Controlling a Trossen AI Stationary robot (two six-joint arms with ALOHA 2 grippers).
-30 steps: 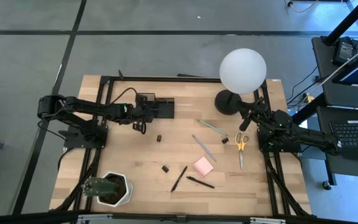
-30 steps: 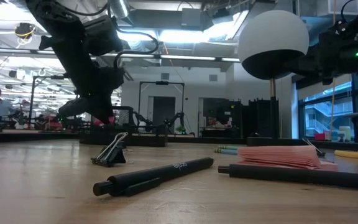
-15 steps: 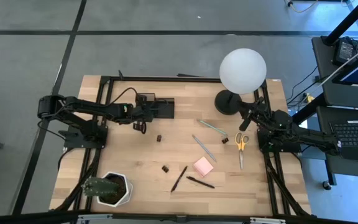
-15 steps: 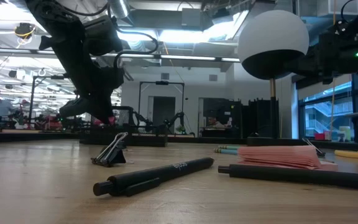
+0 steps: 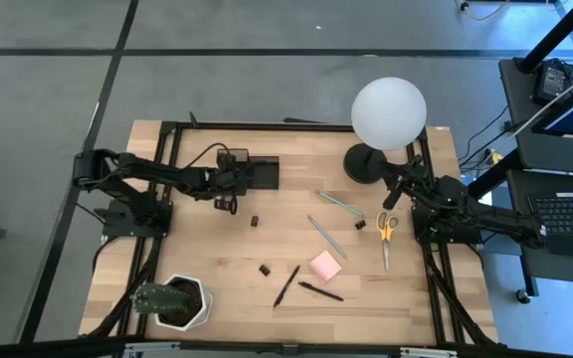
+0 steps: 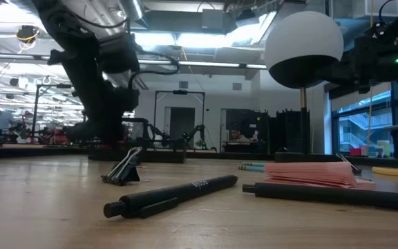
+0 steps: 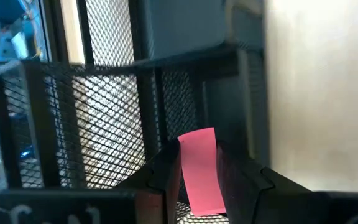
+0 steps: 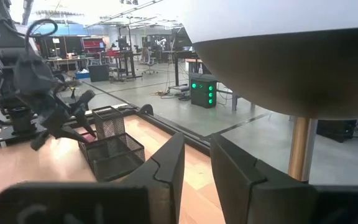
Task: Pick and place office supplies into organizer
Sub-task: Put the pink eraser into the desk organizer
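- Two dark arms reach over the wooden table. The left gripper is clamped on a small pink eraser, right over the black mesh organizer at the far left.
- The right gripper waits on the right, its fingers close together and holding nothing, by the lamp with the white ball.
- Scissors, a pink pad, pens, pencils and clips lie spread between the arms.
- A plant pot stands at the near left corner.
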